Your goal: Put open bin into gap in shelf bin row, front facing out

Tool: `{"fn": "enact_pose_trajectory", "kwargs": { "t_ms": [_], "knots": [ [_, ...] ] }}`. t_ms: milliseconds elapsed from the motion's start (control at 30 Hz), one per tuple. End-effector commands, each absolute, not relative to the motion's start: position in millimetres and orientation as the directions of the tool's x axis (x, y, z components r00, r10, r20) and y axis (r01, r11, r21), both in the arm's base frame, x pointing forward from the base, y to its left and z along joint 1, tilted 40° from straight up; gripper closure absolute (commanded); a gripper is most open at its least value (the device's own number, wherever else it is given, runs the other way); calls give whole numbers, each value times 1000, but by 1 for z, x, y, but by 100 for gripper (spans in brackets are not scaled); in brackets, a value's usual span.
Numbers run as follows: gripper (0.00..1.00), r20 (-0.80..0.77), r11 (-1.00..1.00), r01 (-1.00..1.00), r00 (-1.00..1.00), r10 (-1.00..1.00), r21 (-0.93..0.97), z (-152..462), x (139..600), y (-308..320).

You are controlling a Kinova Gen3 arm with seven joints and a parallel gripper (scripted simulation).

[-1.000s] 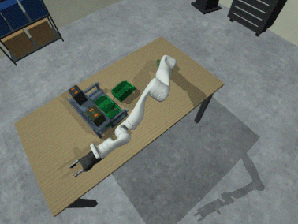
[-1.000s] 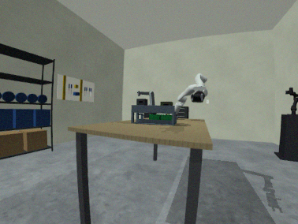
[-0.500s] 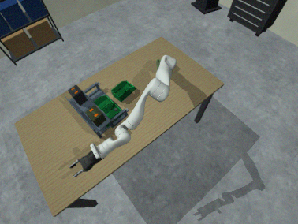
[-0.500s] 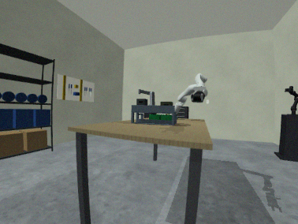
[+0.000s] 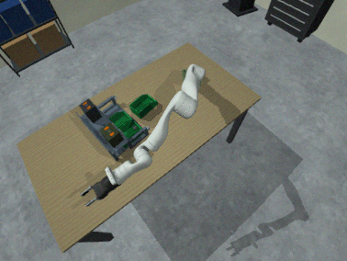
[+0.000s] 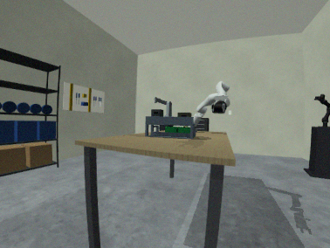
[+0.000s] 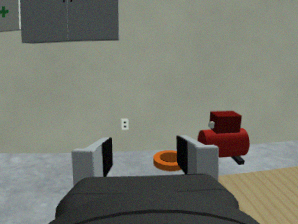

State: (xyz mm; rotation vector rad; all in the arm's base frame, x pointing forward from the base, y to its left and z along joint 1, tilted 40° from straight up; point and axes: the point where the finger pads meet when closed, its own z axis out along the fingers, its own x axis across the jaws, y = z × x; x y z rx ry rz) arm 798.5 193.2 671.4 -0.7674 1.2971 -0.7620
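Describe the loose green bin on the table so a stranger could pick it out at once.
Start at the wooden table and find the small grey shelf unit near its middle, beside the white arm. The loose green bin sits on the tabletop just off the shelf unit, on the side toward the arm's base. Unlike the other bins, it stands alone on bare wood, outside the shelf frame.

My white arm (image 6: pixel 209 103) rises behind the small grey shelf (image 6: pixel 149 127) on the wooden bench (image 6: pixel 131 145); green bins (image 6: pixel 178 129) show in the shelf. A black rack (image 6: pixel 58 114) with blue and brown boxes stands by the left wall, near a wall chart (image 6: pixel 83 98).
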Motion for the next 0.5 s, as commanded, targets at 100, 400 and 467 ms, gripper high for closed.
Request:
{"fn": "enact_pose_trajectory", "kwargs": {
  "t_ms": [100, 400, 467],
  "knots": [
    [0, -545, 552, 62, 109, -832, -831, 673, 798, 189],
    [0, -553, 561, 64, 103, -826, -825, 672, 799, 184],
    [0, -553, 561, 64, 103, -826, -825, 672, 799, 184]
  ]
}}
